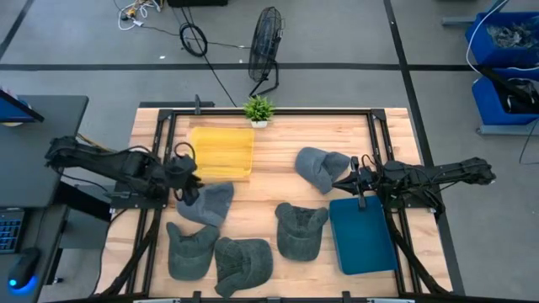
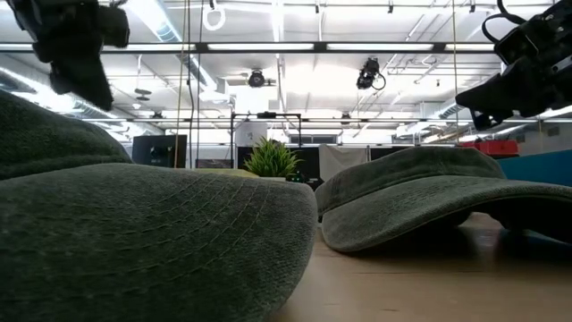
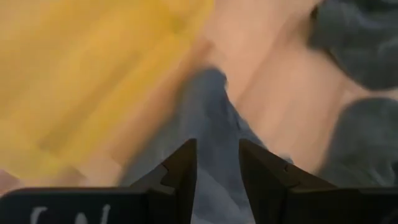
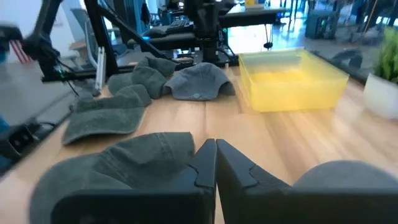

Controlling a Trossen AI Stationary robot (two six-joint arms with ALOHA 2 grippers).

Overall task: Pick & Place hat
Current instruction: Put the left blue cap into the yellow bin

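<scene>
A blue-grey hat (image 1: 208,202) lies on the wooden table just near of the yellow tray (image 1: 221,153); it also shows in the left wrist view (image 3: 208,124). My left gripper (image 1: 189,179) is open right over its left part, one finger on either side (image 3: 217,171). A grey hat (image 1: 322,168) lies at the centre right. My right gripper (image 1: 349,178) is shut and empty (image 4: 215,163) just right of it, raised off the table (image 2: 527,63). Three dark green hats (image 1: 301,230) (image 1: 244,263) (image 1: 189,250) lie along the near edge. My left gripper points down over the blue-grey hat's left part (image 3: 214,149), its fingers (image 3: 183,168) apart with cloth showing between them. I cannot tell whether the fingers touch the hat. The hat lies flat on the table.
A blue tray (image 1: 362,234) lies at the near right, under my right arm. A small potted plant (image 1: 259,109) stands at the far edge. A black frame (image 1: 160,118) runs round the table. Bare wood shows in the middle (image 1: 269,185).
</scene>
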